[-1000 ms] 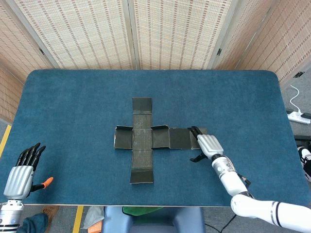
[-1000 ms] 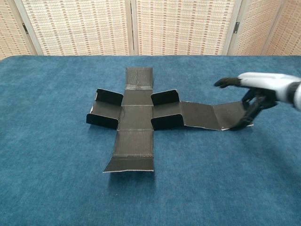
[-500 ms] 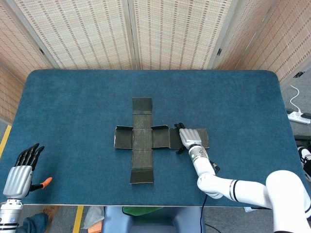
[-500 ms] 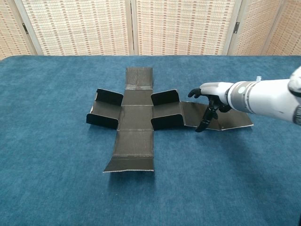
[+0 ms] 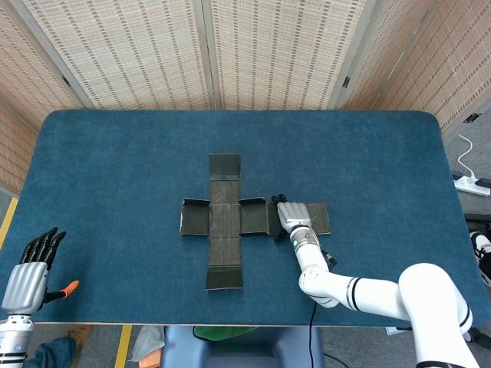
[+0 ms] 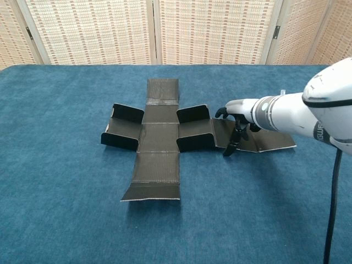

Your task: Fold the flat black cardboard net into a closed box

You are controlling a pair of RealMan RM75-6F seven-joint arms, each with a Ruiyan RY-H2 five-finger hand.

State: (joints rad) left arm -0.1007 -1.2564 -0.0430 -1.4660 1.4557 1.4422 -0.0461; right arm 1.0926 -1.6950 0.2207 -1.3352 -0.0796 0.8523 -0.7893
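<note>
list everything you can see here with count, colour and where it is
cardboard net: 1, black, cross-shaped, lying mostly flat at the middle of the table, small side flaps standing up
table: 1, blue cloth top, fills most of both views
folding screen: 1, beige woven panels, behind the table
power strip: 1, white, on the floor at the right edge of the head view
right hand: 1, silver with black fingers, over the right arm of the net, fingers down at the panel
left hand: 1, silver with black fingers, fingers spread, holding nothing, over the near left corner of the table, head view only
</note>
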